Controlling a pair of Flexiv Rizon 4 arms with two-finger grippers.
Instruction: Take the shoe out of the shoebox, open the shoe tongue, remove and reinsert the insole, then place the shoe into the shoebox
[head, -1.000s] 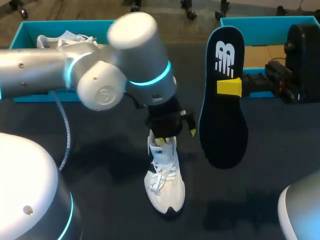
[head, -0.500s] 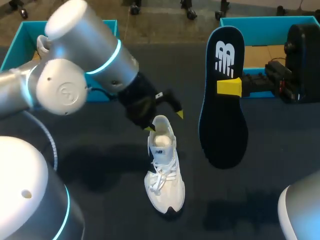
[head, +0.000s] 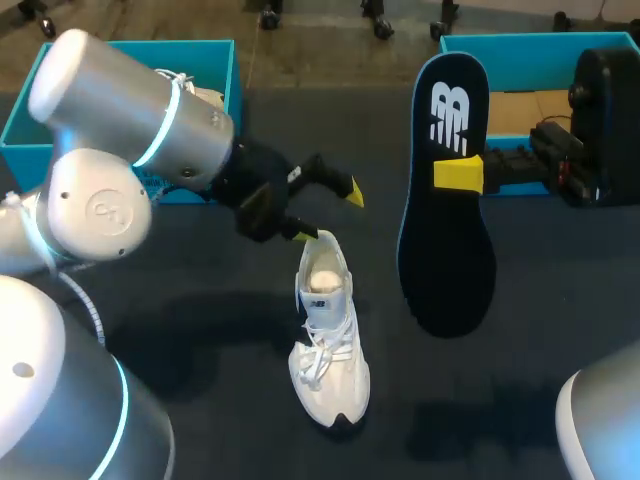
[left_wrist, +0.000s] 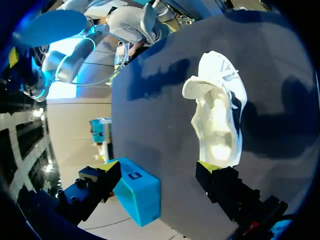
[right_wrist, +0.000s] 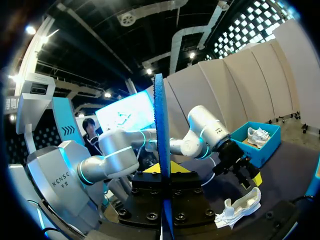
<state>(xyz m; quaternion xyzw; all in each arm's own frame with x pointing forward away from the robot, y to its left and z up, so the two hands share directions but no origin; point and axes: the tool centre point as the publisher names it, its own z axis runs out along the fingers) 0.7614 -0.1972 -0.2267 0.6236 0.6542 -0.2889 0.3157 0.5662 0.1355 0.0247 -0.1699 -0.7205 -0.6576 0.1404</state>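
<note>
Shoe: a white lace-up shoe stands upright on the dark bench, outside both boxes. Its toe points toward the robot and its mouth gapes open.
Insole: a black insole with a white logo hangs in the air above the bench. It is to the right of the shoe and apart from it.
Right pincer: the right pincer grips the insole near its middle. The head view shows one yellow tip on the upper face, and the other finger is hidden underneath.
Right wrist view: the insole appears edge-on, a thin blue blade rising from the right pincer. A finger shows on each side, so the two-sided grip hidden from the head view is plain here. Past it are the shoe and the left pincer above its heel.
Left pincer: the left pincer hovers over the heel with its fingers spread wide, holding nothing. One yellow tip is just beside the heel rim, but whether it touches cannot be told.
Left wrist view: the shoe lies ahead of the left pincer, heel nearest one finger. This view looks into the shoe's pale interior.
Shoeboxes: the teal left shoebox at the bench's far left holds a second white shoe, partly behind the left arm. The teal right shoebox at the far right shows a bare cardboard floor.
</note>
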